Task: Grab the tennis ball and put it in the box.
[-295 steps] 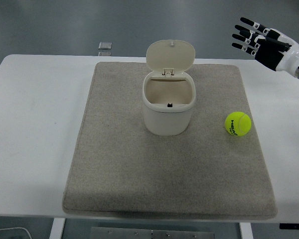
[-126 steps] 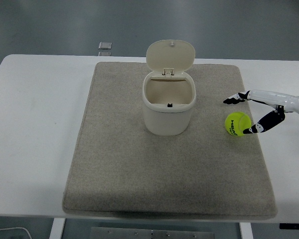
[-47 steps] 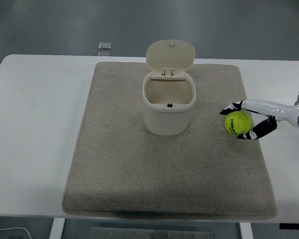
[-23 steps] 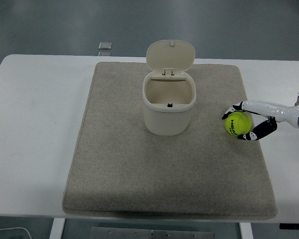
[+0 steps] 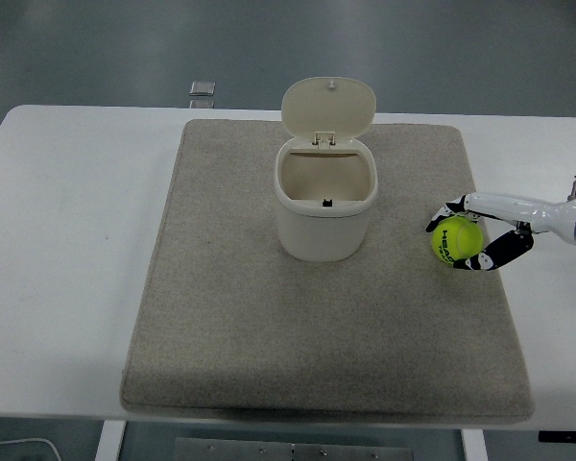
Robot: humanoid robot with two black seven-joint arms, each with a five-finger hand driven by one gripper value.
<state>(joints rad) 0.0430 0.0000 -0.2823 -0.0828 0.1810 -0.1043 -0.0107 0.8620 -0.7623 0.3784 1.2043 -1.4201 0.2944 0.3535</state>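
A yellow-green tennis ball (image 5: 457,239) sits at the right side of the grey mat (image 5: 269,317). My right hand (image 5: 461,236) reaches in from the right edge and its fingers are curled around the ball, one above and one below it. The box is a cream bin (image 5: 324,202) with its hinged lid (image 5: 327,106) standing open, in the middle of the mat, to the left of the ball. Its inside looks empty. The left arm is out of view.
The mat lies on a white table (image 5: 67,250). A small grey square object (image 5: 203,89) lies at the table's far edge, beyond the mat.
My right hand came down from the upper right to the ball and closed its fingers around it. In the last half second the ball and hand barely shifted.
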